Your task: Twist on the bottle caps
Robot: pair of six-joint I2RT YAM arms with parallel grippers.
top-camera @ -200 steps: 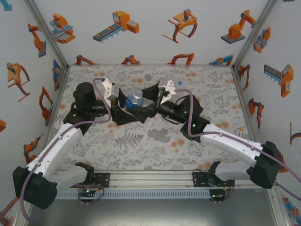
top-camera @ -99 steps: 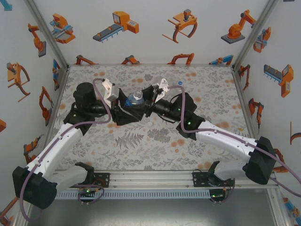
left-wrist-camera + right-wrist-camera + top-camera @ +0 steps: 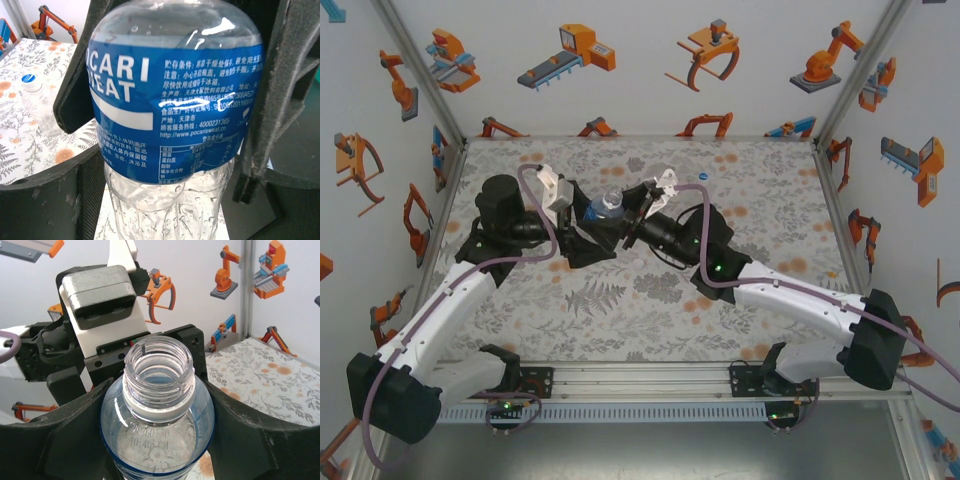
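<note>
Gripping the bottle (image 3: 608, 205) at mid-table, the right gripper (image 3: 157, 390) has a finger pressed to each side of the clear shoulder, and the threaded mouth stands open just above them. From the left wrist, the blue label band fills the frame, with two dark fingers clamped against its sides. The left gripper (image 3: 170, 200) sits lower down around the ribbed base — whether it is squeezing or standing slack, I cannot tell. Both arms meet nose to nose over the floral table (image 3: 620, 300). Off to the side stands a second bottle (image 3: 40, 107), clear, with a cap (image 3: 29, 80) on top.
</note>
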